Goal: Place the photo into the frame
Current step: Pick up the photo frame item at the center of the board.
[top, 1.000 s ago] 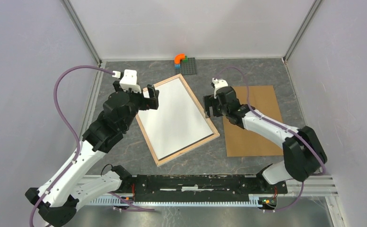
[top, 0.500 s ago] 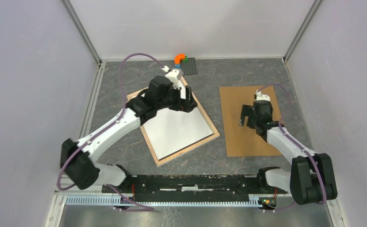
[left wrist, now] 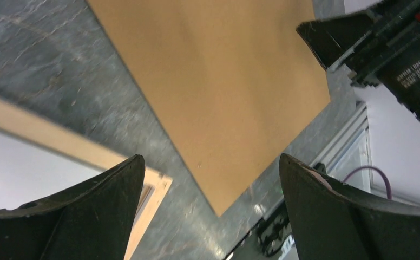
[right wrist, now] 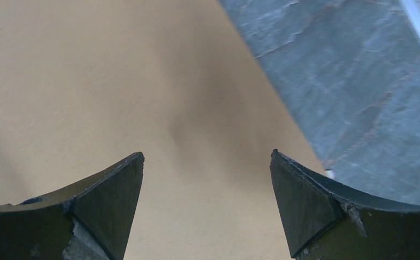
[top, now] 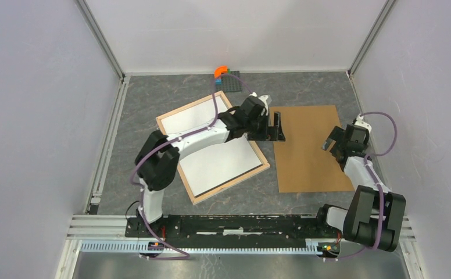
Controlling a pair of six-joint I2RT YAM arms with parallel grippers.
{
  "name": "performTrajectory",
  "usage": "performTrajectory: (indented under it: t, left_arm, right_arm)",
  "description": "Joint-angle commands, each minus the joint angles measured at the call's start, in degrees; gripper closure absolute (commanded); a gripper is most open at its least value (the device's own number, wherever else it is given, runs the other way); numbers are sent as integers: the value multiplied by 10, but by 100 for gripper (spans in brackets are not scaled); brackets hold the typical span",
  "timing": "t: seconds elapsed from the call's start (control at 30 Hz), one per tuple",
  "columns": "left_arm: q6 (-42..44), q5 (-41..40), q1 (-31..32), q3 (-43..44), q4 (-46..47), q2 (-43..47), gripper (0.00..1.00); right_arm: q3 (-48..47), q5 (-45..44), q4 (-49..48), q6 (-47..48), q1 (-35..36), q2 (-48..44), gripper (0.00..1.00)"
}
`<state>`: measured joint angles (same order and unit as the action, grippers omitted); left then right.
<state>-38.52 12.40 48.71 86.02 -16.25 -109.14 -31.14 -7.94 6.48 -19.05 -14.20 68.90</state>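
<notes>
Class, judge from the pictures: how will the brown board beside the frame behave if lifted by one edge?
The brown board lies flat with straight edges, so probably stiff rather than floppy. It looks very thin, so likely light. Flush on the table, its edge seems hard for fingers to get under; it may slide first.

- The left arm [top: 203,135] lies across the frame [top: 214,165] and hides part of its far right rail.
- The left wrist view cuts the frame down to one corner.
- The brown board [top: 310,151] runs off the edges of both wrist views.
- The coloured pieces [top: 221,72] at the desk's [top: 147,99] far edge are too small to tell.
</notes>
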Motion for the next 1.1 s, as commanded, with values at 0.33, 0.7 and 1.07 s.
performTrajectory:
  t: [0.33,0.7,1.07]
  left_arm:
    - [-82,-206,49,209,-86,-191,0]
    - [-162,-166,47,210,-63,-244,0]
    - [-221,-94,36,192,-29,-256,0]
  right_arm:
    - [13,9,-61,23,-97,34,9]
    - [23,30,-88,11,-109,43,9]
    - [42,125,-117,-11,-114,99,10]
